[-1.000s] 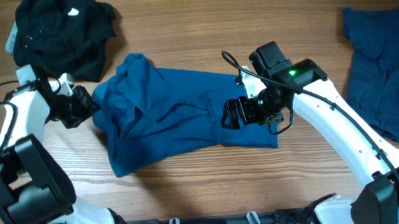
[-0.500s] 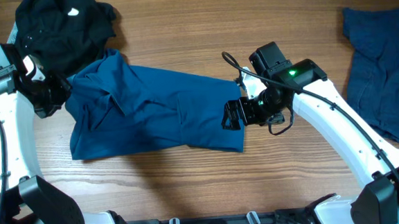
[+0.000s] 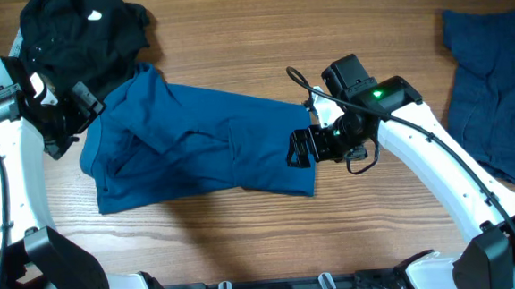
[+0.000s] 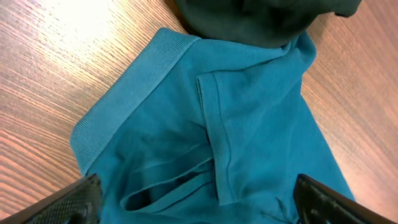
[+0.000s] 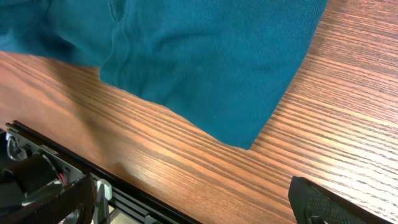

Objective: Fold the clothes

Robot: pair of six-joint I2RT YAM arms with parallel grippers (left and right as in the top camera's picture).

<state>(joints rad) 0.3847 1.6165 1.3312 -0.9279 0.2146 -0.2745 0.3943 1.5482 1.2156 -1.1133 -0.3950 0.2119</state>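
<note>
Change, left: half a second ago the left gripper (image 3: 72, 120) pinched the left edge of the blue shirt (image 3: 204, 148); now its fingers stand apart and that edge lies loose on the table (image 3: 260, 37)
Change, shirt: a second ago it was bunched nearer the middle; now it is drawn out leftward and lies flatter
Change, right: the right gripper (image 3: 298, 148) is in the same spot at the shirt's right end, fingers wide apart as before
Left wrist view only: a ribbed band (image 4: 124, 106) along the shirt's edge, a stitched seam down the cloth, and the black garment (image 4: 249, 15) lapping over the shirt's top edge
Right wrist view only: the shirt's lower corner flat on the wood, one fingertip at each bottom corner of the frame, clear of the cloth
Overhead only: the dark blue garment (image 3: 496, 85) at far right, well apart from the shirt
Shirt, place: middle-left of the table, touching the black heap at upper left
Shirt, look: medium blue, rumpled, with creases across the left half, smoother toward the right
</note>
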